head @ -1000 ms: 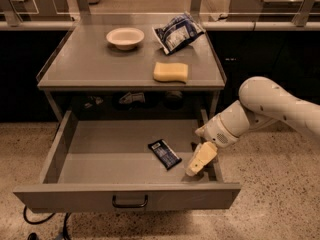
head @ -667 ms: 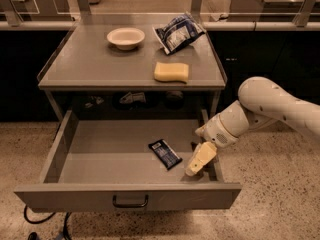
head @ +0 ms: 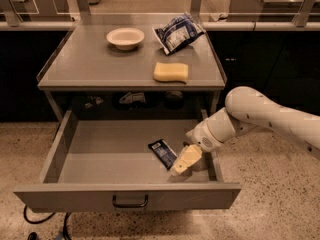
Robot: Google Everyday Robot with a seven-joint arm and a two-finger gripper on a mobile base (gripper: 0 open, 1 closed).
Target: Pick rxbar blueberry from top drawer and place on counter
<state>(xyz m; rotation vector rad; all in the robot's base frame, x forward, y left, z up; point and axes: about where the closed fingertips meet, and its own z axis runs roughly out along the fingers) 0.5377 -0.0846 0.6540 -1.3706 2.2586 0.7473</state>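
The rxbar blueberry (head: 163,153), a small flat navy bar with a white label patch, lies on the floor of the open top drawer (head: 100,156), right of its middle. My gripper (head: 184,163) reaches into the drawer from the right, its cream fingers right next to the bar's right end. The white arm comes in over the drawer's right wall. The grey counter (head: 95,64) stands above the drawer.
On the counter are a white bowl (head: 125,37), a crinkled blue-and-white bag (head: 177,32) and a yellow sponge (head: 171,72). The drawer's dark loop handle (head: 130,202) is on its front panel. Small items sit on the shelf behind the drawer.
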